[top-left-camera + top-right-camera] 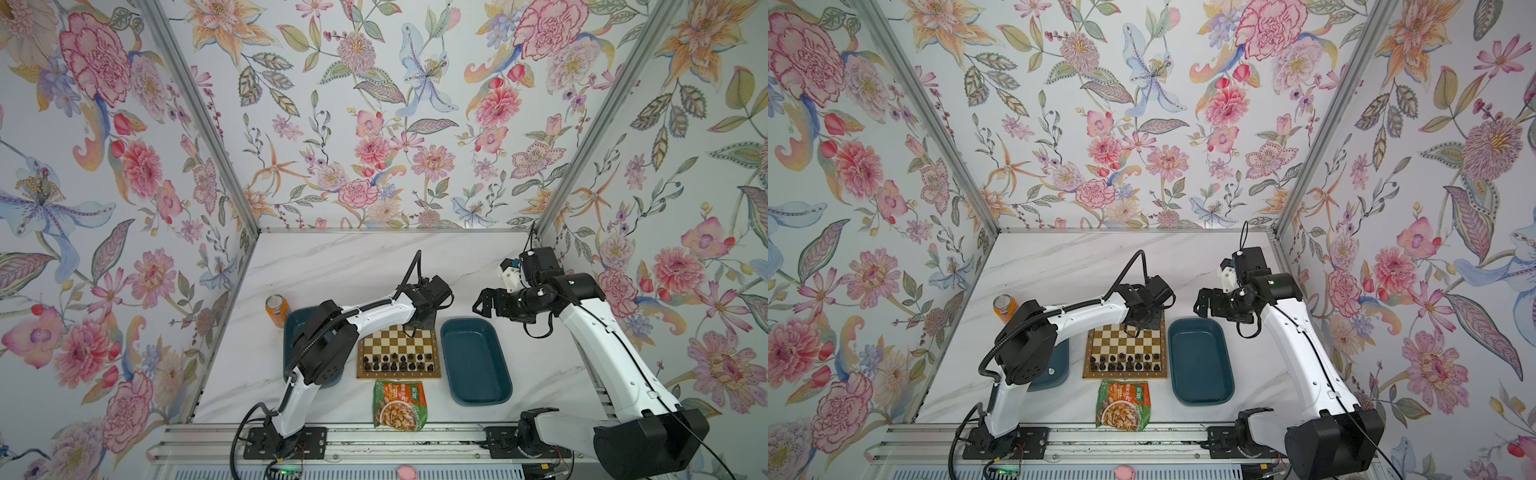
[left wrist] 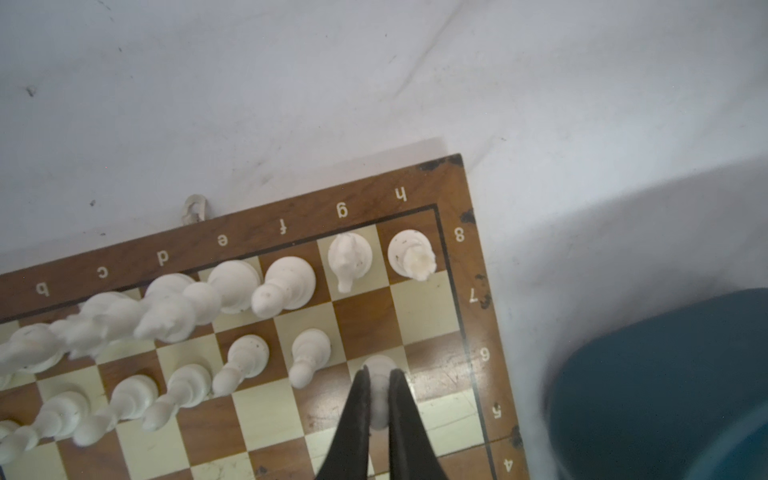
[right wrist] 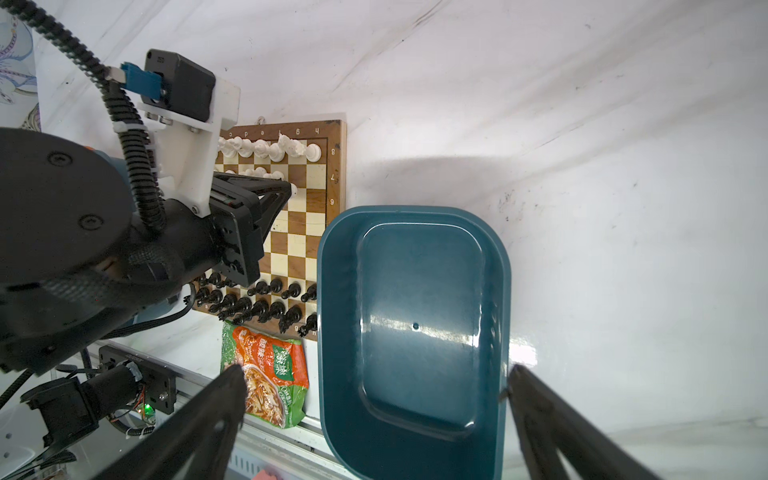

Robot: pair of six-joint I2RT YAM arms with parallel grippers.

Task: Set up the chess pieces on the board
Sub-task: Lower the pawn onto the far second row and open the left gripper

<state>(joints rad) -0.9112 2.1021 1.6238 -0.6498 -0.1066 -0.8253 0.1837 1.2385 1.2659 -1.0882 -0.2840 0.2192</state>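
Marble table (image 1: 332,266), with a teal tray on either side of the board (image 1: 395,341). The right tray (image 1: 473,361) is bare; the left tray (image 1: 291,328) is mostly hidden under the arm. The right gripper (image 3: 374,370) hangs over the bare tray with jaws spread wide and holds nothing, probably parked out of the way. Black pieces (image 1: 395,362) fill the two near rows. White pieces (image 2: 232,286) fill the far row, and the pawn row in front lacks its last two, at g and h. The left gripper (image 2: 380,376) pinches a white pawn (image 2: 378,362) by the neck, upright, just short of the open g square, likely bound there. I cannot tell whether its base touches the board.
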